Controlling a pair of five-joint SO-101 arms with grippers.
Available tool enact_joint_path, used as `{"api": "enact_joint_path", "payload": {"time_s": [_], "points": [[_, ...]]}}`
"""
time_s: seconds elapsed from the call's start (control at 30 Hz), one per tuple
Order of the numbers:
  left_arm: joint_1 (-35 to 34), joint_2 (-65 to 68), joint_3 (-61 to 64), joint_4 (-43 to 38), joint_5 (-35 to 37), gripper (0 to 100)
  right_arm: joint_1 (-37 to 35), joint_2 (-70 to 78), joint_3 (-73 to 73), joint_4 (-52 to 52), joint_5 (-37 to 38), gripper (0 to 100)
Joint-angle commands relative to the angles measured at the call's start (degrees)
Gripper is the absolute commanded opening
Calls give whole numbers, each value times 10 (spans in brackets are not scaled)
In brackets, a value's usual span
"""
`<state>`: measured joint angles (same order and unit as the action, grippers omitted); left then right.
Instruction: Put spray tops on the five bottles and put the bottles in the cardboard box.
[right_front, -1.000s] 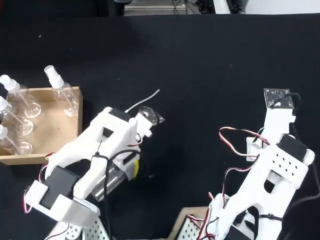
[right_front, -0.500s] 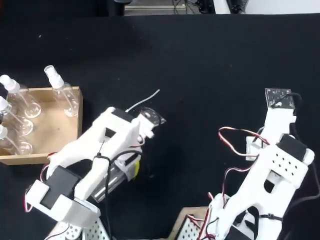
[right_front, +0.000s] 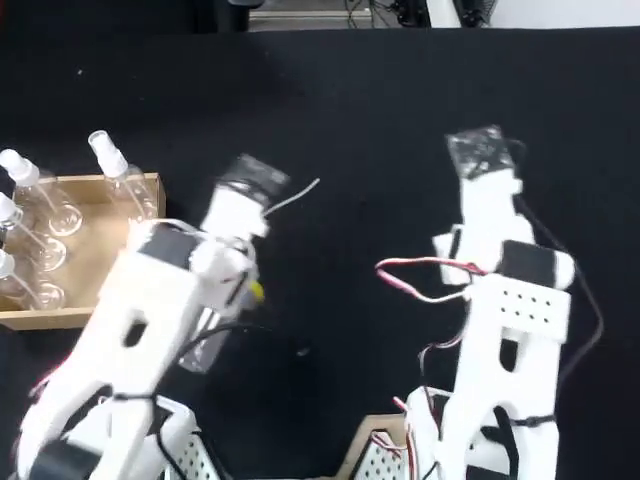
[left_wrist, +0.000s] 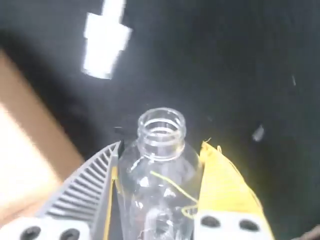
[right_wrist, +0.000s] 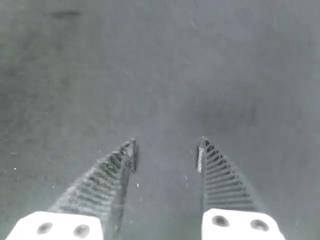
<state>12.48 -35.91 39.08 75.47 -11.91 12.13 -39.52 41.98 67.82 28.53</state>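
My left gripper (left_wrist: 160, 148) is shut on a clear bottle (left_wrist: 160, 172) with an open, capless neck. In the high view that bottle (right_front: 204, 336) lies slanted under the left arm, beside the yellow finger (right_front: 257, 291). Beyond the neck a white spray top (left_wrist: 105, 42) lies on the black table; in the high view its thin tube (right_front: 300, 191) pokes out by the left wrist. The cardboard box (right_front: 152, 215) stands at the left edge and holds several capped bottles (right_front: 126, 182). My right gripper (right_wrist: 165, 150) is open over bare black table with nothing between its fingers.
The box's brown wall (left_wrist: 30, 145) lies close beside the held bottle in the left wrist view. The right arm (right_front: 510, 300) stretches up the table's right half. A small cardboard piece (right_front: 375, 435) sits at the front edge between the arm bases.
The left arm has swung away from the front edge toward the spray top, carrying the bottle. The right arm has reached farther up the table and shifted left.
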Motion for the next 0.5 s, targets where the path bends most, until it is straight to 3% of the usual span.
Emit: {"api": "enact_joint_path", "payload": {"time_s": [0.0,0.13,0.3,0.47], "points": [[-48,-125,-3,15,21,30,-63,-18,-36,-18,77,168],[-60,-206,3,38,22,30,-144,-18,-33,-15,145,170],[-155,-289,20,40,21,30,-250,-17,-32,-15,147,170],[-189,-344,20,40,23,30,-360,49,-29,-47,149,170]]}}
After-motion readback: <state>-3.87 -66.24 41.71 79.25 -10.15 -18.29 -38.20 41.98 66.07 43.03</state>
